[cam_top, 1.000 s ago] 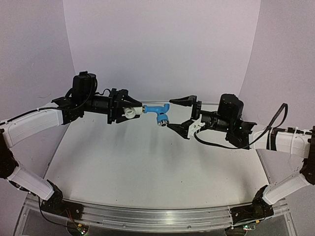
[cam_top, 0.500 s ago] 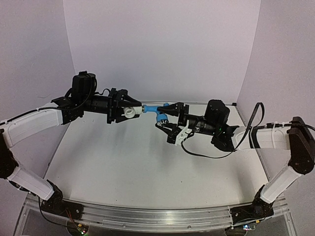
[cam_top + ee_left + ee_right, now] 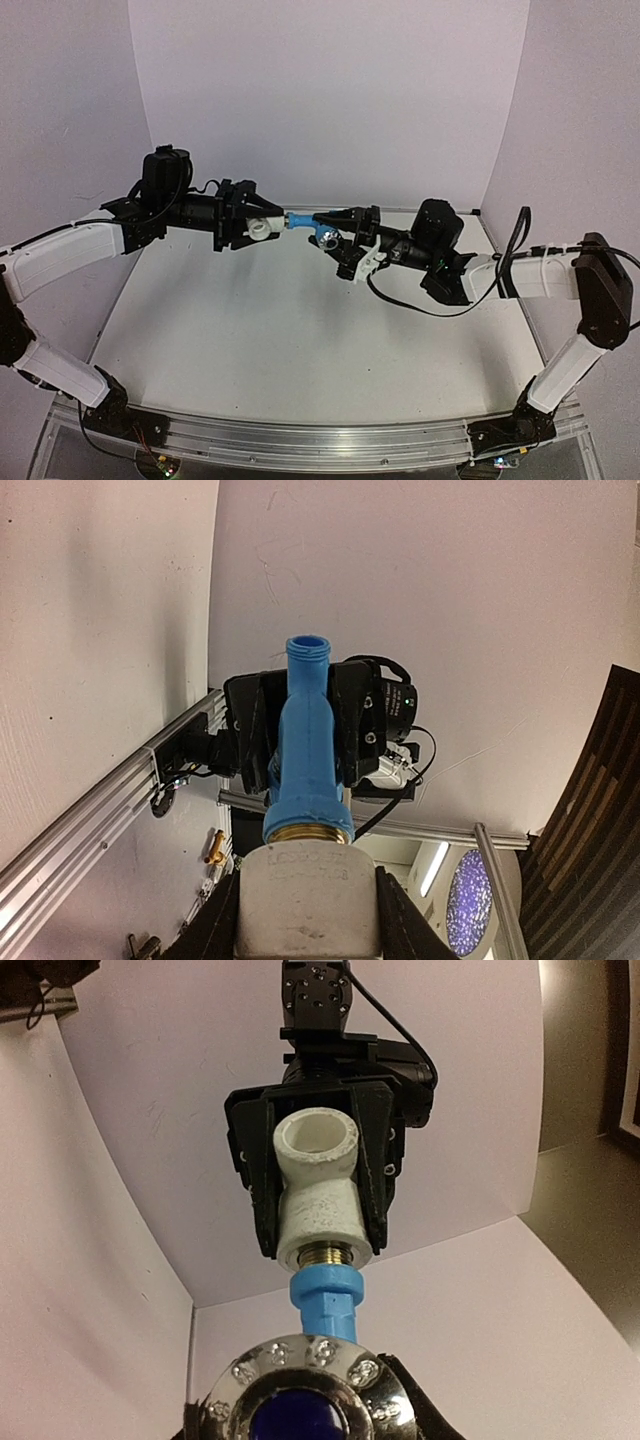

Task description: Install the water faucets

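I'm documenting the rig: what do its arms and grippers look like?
The left arm and right arm have white shells and black joints. The left gripper and right gripper are black and angular, the right with a white part. Black cables trail from both.

Pale lilac backdrop walls [image 3: 330,90] on 3 sides – white table [image 3: 300,350] w/ aluminium rail [image 3: 320,435] at near edge.

Right tool [image 3: 332,238] now snug around water faucet [image 3: 303,221]
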Controlling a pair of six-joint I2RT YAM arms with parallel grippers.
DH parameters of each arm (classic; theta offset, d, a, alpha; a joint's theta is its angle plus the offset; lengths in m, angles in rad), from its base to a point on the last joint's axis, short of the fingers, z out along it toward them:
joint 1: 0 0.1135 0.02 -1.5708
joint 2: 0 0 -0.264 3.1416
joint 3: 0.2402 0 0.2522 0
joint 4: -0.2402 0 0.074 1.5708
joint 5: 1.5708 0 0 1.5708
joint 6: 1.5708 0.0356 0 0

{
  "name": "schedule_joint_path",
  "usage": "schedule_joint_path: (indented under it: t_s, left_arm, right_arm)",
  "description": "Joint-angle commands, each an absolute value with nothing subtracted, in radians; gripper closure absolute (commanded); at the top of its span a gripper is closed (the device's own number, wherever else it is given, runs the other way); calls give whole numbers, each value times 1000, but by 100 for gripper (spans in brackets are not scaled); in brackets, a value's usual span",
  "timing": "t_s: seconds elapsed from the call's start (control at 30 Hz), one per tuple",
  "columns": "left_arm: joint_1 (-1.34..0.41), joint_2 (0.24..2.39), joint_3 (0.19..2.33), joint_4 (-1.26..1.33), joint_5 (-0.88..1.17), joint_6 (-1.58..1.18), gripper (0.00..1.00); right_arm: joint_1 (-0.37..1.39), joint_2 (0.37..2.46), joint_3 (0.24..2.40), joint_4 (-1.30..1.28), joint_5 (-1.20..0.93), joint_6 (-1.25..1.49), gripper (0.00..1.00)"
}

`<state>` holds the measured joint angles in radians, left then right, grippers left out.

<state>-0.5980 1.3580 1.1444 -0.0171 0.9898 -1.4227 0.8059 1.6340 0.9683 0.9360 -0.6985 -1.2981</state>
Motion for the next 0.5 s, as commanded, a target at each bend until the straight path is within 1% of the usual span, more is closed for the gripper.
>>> schedule_joint_path:
  t_s: [0.0, 0.13, 0.27, 0.47]
  left_arm:
    - [-606, 1326, 1138, 38, 1027, -1326, 100]
    - [-606, 1339, 1150, 10, 1021, -1216, 100]
    - [-606, 1369, 1210, -152, 979, -997, 100]
    - [-606, 1407, 1306, -221, 930, -725, 100]
  right_arm:
    - [821, 1571, 1061, 794, -752, -1089, 99]
    - [830, 1533, 1086, 685, -811, -962, 100]
    - [845, 1503, 1123, 577, -848, -789, 100]
    - [867, 1502, 1175, 480, -864, -491, 100]
